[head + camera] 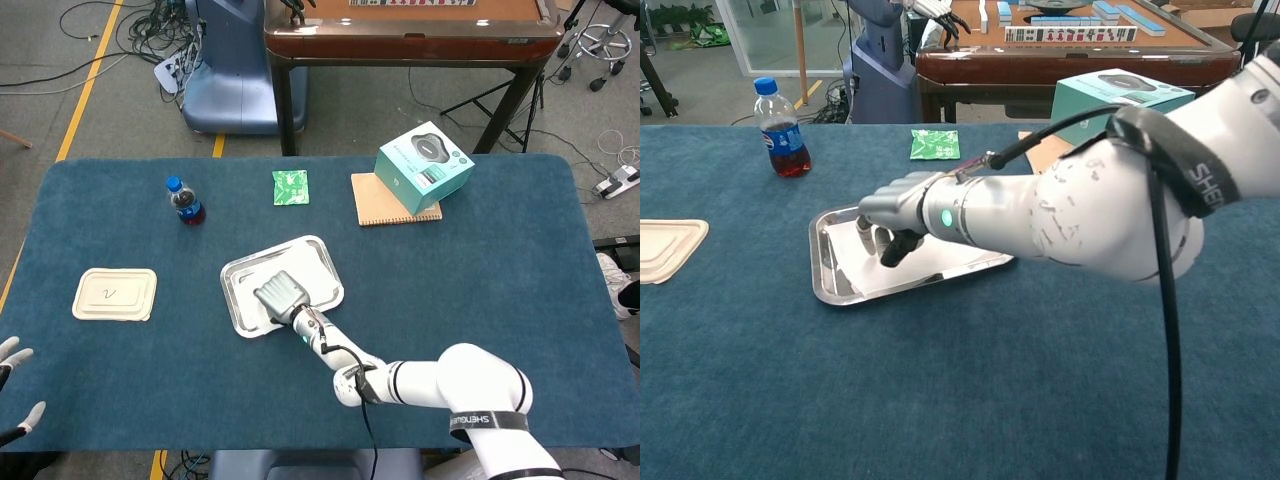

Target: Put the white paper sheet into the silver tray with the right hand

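Note:
The silver tray [232, 272] [825, 290] lies at the table's middle. The white paper sheet [318, 287] [945, 258] lies flat inside it, within the rim. My right hand [282, 293] [892, 212] is low over the tray's left half. Its fingers [866, 234] curl down onto the sheet with the dark thumb beneath, and they appear to pinch the paper's left part. The hand hides that part of the sheet. My left hand [14, 375] shows only at the bottom-left edge of the head view, with its fingers apart and nothing in them.
A cola bottle [185, 200] [780, 125] stands at the far left. A green packet [290, 187] [935, 144] lies behind the tray. A teal box [424, 165] [1120, 95] sits on a brown notebook [385, 208]. A beige lidded container [115, 294] [665, 250] lies at the left.

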